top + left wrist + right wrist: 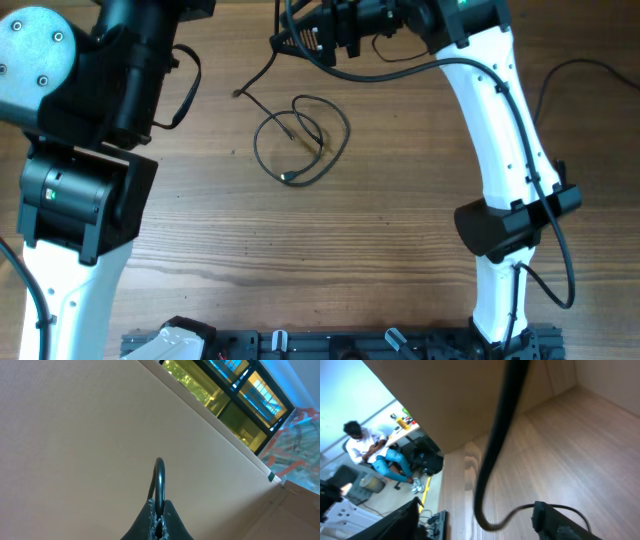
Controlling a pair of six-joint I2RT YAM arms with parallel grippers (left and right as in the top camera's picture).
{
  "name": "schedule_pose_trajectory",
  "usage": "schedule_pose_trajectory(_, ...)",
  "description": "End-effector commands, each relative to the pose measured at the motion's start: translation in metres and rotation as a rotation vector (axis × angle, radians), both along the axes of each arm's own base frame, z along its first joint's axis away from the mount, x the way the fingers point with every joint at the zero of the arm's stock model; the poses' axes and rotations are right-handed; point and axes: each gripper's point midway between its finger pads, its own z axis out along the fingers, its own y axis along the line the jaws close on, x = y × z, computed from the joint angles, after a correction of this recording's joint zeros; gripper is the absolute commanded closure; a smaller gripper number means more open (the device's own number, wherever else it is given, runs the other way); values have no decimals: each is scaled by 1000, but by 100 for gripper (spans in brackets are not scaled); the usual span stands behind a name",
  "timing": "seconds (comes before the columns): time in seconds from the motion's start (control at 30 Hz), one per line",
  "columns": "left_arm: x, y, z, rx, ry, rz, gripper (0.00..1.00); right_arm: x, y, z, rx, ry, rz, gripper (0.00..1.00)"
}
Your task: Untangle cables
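The cables lie in loose black loops at mid-table, with a small plug at the near side. One strand runs from a plug end up to my right gripper at the far edge. In the right wrist view that gripper is open, its fingers wide apart, and a blurred black cable passes between them toward the right finger. My left gripper points at the far wall, shut on a thin black cord that arches up from its tips. It is hidden in the overhead view.
The left arm fills the left side and the white right arm stands at the right. A black rail runs along the front edge. A wall borders the far side of the table.
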Motion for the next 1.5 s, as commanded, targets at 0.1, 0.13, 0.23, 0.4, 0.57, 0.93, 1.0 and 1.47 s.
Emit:
schedule_pose_trajectory(0.1,-2,5,6,-24,-11,13,96,11,19,-18,-79,49,-97,52)
schedule_pose_trajectory(0.13,-2,5,5,-25,-10,16,96,16,18,-21,-94,60,-130,60)
schedule_pose_trajectory(0.23,1,10,-1,-23,19,48,96,33,13,-31,-150,76,-236,79)
schedule_pose_trajectory(0.4,9,21,-35,10,152,124,96,54,-2,-48,-246,112,-405,96)
schedule_pose_trajectory(0.57,20,40,-103,104,401,261,94,62,-28,-69,-382,148,-557,96)
schedule_pose_trajectory(0.93,37,42,-238,338,865,309,18,63,-84,12,-348,-70,-820,96)
schedule_pose_trajectory(1.0,40,36,-248,344,892,279,11,61,-93,45,-271,-132,-852,96)
schedule_pose_trajectory(1.47,47,-18,-327,349,1137,-15,7,61,-149,182,223,-180,-1061,96)
